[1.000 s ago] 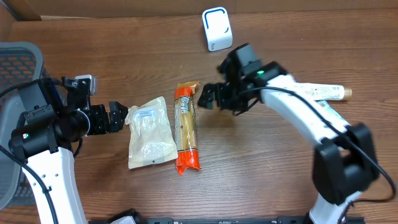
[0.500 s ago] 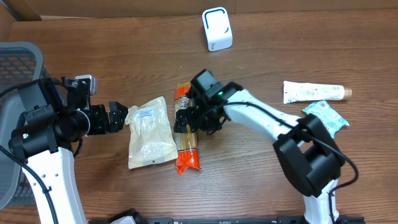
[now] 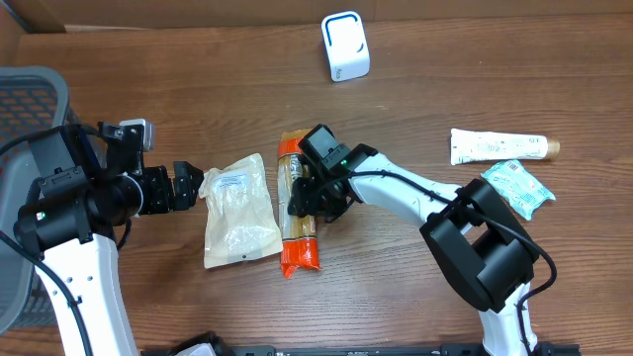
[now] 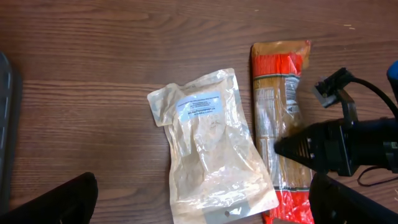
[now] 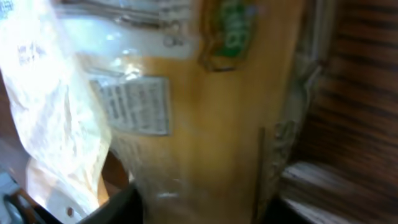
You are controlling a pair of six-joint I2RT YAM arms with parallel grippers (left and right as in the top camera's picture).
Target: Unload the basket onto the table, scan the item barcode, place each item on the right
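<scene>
Wooden table point(image 3: 198, 99) — pasta point(image 3: 296, 252), pouch point(image 3: 239, 213), tube point(image 3: 495, 146), scanner point(image 3: 344, 46)

The right hand point(image 3: 302, 197) covers part of the spaghetti pack point(image 3: 298, 242), whose label is blurred.

— What is seen on the wooden table point(image 3: 198, 79)?
— A clear pouch point(image 3: 240, 211) is laid flat left of centre. At the right, a white tube point(image 3: 497, 146) is laid, a teal packet point(image 3: 518, 187) just below it.
— And at the left edge?
— A grey mesh basket point(image 3: 30, 89) is seen.

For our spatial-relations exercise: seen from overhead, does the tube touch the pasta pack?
No, the tube lies well apart from the pasta pack.
</scene>
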